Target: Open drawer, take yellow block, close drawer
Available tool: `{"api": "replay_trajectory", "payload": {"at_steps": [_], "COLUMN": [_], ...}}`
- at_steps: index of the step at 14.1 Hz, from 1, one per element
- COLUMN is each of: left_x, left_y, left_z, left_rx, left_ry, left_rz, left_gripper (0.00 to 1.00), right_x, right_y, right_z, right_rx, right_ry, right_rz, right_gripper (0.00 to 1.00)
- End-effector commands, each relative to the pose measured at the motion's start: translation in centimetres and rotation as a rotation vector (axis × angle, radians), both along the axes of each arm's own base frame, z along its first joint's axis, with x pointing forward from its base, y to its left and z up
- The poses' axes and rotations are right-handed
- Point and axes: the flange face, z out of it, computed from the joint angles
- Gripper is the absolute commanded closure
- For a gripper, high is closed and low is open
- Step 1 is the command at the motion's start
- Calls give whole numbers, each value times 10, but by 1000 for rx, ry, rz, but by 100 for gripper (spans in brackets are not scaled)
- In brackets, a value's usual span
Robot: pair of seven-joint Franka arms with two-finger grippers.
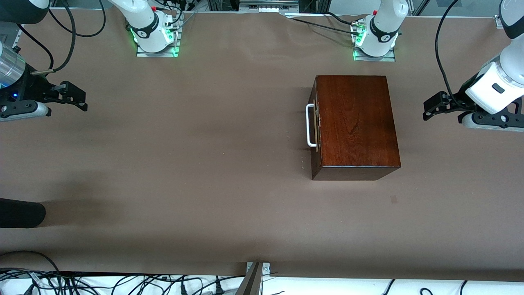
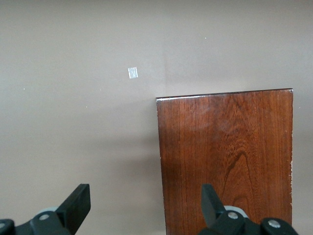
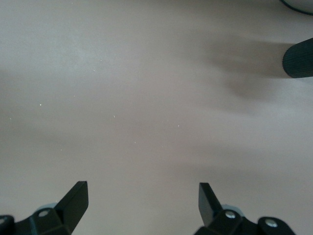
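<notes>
Brown table held a wooden box, its drawer shut. Left gripper at three o'clock and right gripper at nine o'clock both waited with fingers spread, holding nothing.

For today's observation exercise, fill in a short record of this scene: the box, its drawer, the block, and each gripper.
box: dark wooden box, toward the left arm's end of the table
drawer: shut, white handle facing the right arm's end
yellow block: not visible
left gripper: open, empty, over the table beside the box
right gripper: open, empty, over bare table at the right arm's end
task progress: not begun
</notes>
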Motion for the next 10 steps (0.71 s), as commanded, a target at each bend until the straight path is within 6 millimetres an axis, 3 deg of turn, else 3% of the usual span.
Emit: {"api": "replay_trajectory", "payload": {"at_steps": [1,8,10], "left_x": [4,4,3], "left_y": [-3,-8,-20], "left_z": [6,6,7], "left_rx": [2,2,-1], "left_ry": [-2,-2,-3], "left_rz": [-11,-14,-32], "left_gripper": [0,0,0], "right_x": [-1,-2,-2], "right_y": [2,3,3], "right_z": [8,8,8], "right_rx": [12,12,12], "right_ry": [-4,-4,-4], "right_rz": [-6,-6,-6], "right_gripper": [0,0,0]}}
